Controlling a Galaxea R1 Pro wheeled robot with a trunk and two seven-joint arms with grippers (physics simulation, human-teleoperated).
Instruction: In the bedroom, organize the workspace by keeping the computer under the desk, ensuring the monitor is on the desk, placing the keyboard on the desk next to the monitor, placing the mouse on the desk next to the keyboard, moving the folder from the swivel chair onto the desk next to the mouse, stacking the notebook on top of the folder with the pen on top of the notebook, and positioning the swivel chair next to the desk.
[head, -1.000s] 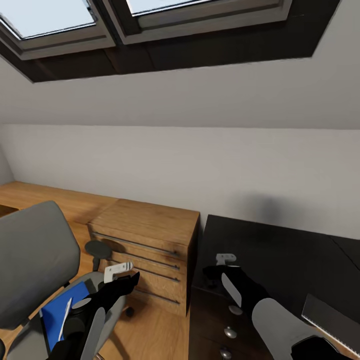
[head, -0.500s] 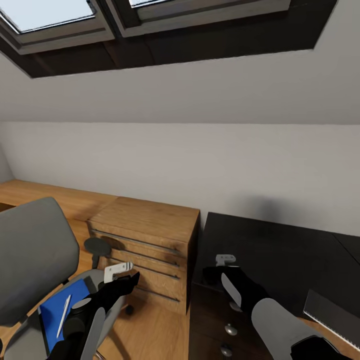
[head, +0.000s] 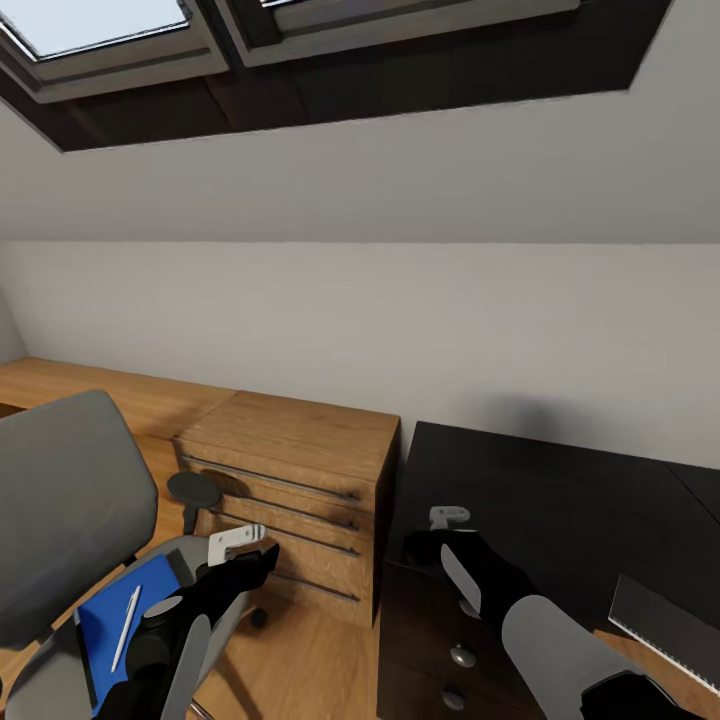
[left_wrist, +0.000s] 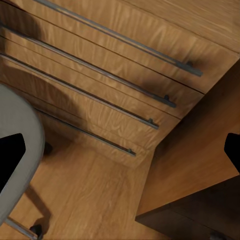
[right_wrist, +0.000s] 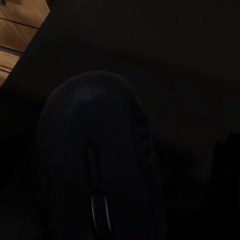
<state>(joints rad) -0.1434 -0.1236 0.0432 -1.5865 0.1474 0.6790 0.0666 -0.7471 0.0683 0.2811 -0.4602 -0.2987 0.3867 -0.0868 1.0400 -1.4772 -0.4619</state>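
Nowhere can I read a brand, label or any writing. From my head camera, my left gripper (head: 238, 541) hangs over the front edge of the swivel chair (head: 62, 500), beside a light-wood drawer unit (head: 290, 480); I cannot tell how far its fingers are parted. On the chair's grey seat lies the blue folder (head: 112, 620), with the pale pen (head: 126, 626) resting on it. My right gripper (head: 447, 518) sits over a black drawer unit (head: 540, 500), its state unclear here. At the lower right edge, part of the notebook (head: 662, 620) shows.

From my left wrist camera, the wooden drawers (left_wrist: 115, 75) with long grey handles, the wood floor (left_wrist: 90, 200) and the chair's grey seat edge (left_wrist: 17, 155) appear.

From my right wrist camera, a dark mouse (right_wrist: 97, 160) looms close against a black surface; whether I am gripping it, I cannot tell.
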